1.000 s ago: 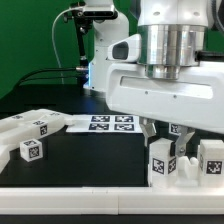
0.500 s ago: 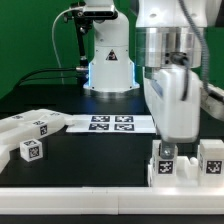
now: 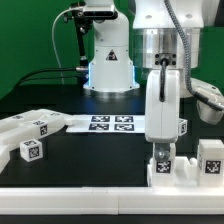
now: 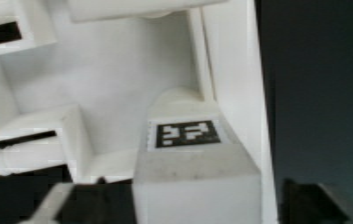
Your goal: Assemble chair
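Note:
My gripper (image 3: 161, 152) points straight down at the exterior view's front right. Its jaws stand on either side of an upright white chair piece (image 3: 165, 166) that bears a square tag and rests on the black table. In the wrist view, the gripper (image 4: 199, 206) has its dark fingers (image 4: 88, 205) flanking a flat white bar of that tagged piece (image 4: 187, 134), opening away from its sides. A second tagged white piece (image 3: 210, 160) stands just to the right. Flat white panels (image 3: 30, 124) and a small tagged block (image 3: 31, 151) lie at the left.
The marker board (image 3: 112, 123) lies flat at the middle back of the black table (image 3: 95, 155). The robot's white base (image 3: 108, 60) stands behind it. A white rim (image 3: 70, 195) runs along the table's front edge.
The hand has turned a little over an eighth of a turn round its vertical axis, from broadside towards edge-on. The other pieces have not moved.

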